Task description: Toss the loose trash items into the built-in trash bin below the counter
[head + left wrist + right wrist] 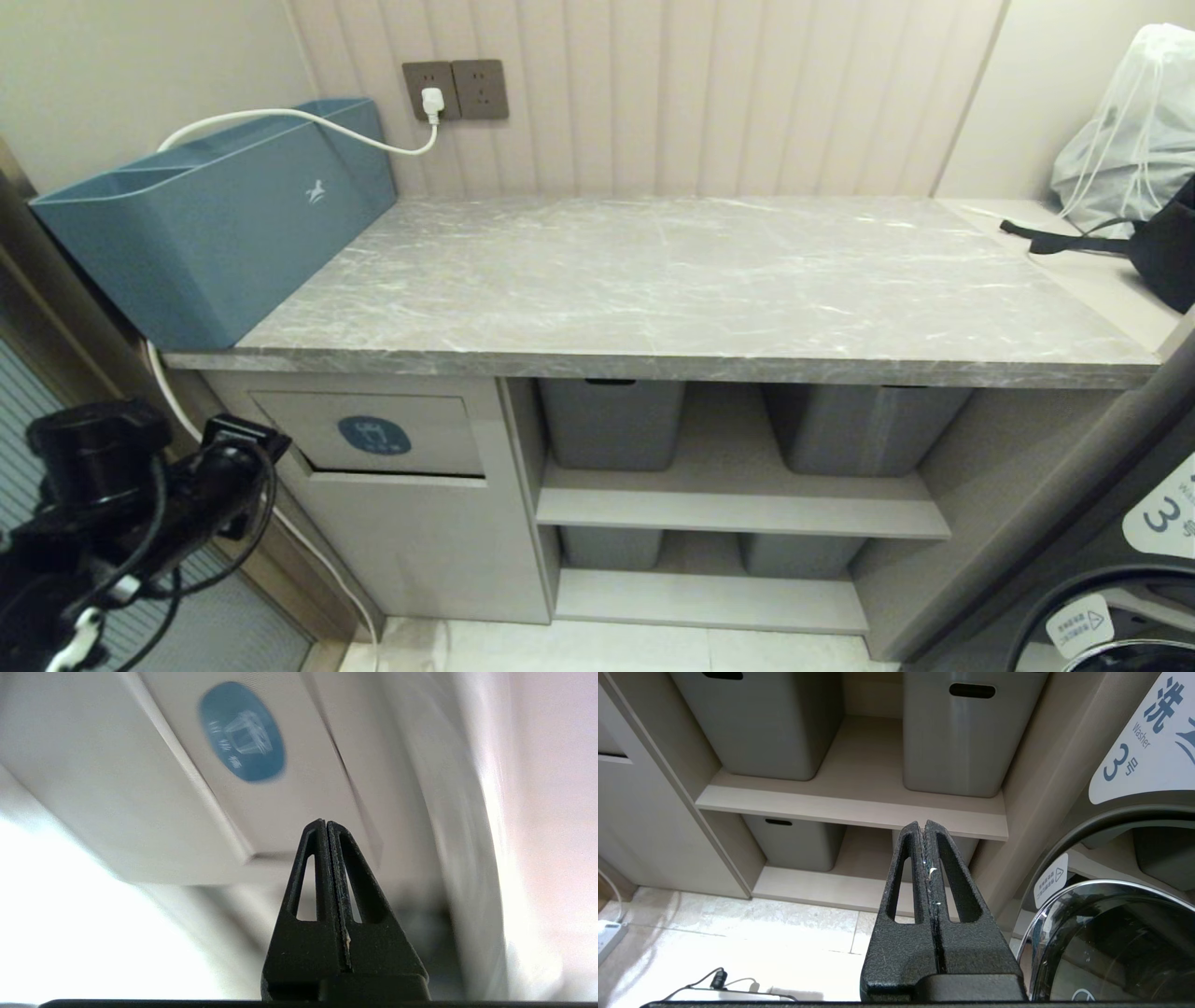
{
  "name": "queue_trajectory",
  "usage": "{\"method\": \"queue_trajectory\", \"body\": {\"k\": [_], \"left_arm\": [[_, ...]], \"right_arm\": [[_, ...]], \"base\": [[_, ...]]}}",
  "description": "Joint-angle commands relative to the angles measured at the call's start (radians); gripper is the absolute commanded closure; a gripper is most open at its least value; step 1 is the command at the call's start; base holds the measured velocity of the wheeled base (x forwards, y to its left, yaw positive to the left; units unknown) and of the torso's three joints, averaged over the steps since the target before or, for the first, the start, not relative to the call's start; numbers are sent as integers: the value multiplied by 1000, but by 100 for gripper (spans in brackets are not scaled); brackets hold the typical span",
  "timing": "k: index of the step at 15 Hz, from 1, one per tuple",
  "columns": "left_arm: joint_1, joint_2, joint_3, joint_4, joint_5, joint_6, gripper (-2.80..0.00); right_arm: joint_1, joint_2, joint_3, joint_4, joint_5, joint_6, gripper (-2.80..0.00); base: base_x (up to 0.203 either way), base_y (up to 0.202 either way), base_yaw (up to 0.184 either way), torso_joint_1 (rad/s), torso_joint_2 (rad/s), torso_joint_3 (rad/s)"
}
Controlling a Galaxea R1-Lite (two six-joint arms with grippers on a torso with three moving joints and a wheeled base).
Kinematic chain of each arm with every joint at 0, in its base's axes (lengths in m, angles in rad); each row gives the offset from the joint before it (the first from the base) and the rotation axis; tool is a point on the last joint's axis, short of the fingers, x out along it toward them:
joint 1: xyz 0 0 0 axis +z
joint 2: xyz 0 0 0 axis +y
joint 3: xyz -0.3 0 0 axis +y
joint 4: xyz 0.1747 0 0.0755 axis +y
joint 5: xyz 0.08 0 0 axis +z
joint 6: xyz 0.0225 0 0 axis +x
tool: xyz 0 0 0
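A long teal-blue box (215,224) stands above the left gripper, with a white cable (308,119) running over it to a wall socket (432,90). Four grey tubs sit on two shelves ahead of the right gripper: two on the upper shelf (859,798), two below. A washing machine (1120,868) stands just beside that gripper, and bags (1130,140) lie well off above it.

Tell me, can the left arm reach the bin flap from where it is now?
Probably yes. The left tool, shut and empty, is beside the flap, with nothing between them. The flap is tilted slightly ajar.
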State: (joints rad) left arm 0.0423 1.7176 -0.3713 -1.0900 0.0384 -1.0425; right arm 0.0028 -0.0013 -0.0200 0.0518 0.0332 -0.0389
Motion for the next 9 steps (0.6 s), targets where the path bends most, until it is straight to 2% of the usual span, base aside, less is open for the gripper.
{"method": "queue_trajectory", "body": {"k": [1, 2, 3, 4, 6, 9], "left_arm": [[2, -231, 117, -7, -29, 339, 0], [2, -304, 183, -8, -57, 488, 0], [3, -373, 247, -8, -91, 594, 0], [4, -441, 303, -7, -121, 661, 0], [3, -594, 346, 73, -155, 745, 0], [-1, -901, 362, 362, -184, 865, 0]], "right_arm": [[0, 0, 0, 0, 1, 1, 0], [0, 0, 0, 0, 1, 0, 0], [0, 0, 0, 0, -1, 1, 0], [0, 0, 0, 0, -1, 1, 0], [0, 0, 2, 0, -1, -1, 0], [0, 0, 2, 0, 2, -9, 0]], "base": [[0, 0, 0, 0, 0, 0], [0, 0, 0, 0, 0, 0], [0, 0, 0, 0, 0, 0], [0, 0, 0, 0, 0, 0], [0, 0, 0, 0, 0, 0], [0, 0, 0, 0, 0, 0]]}}
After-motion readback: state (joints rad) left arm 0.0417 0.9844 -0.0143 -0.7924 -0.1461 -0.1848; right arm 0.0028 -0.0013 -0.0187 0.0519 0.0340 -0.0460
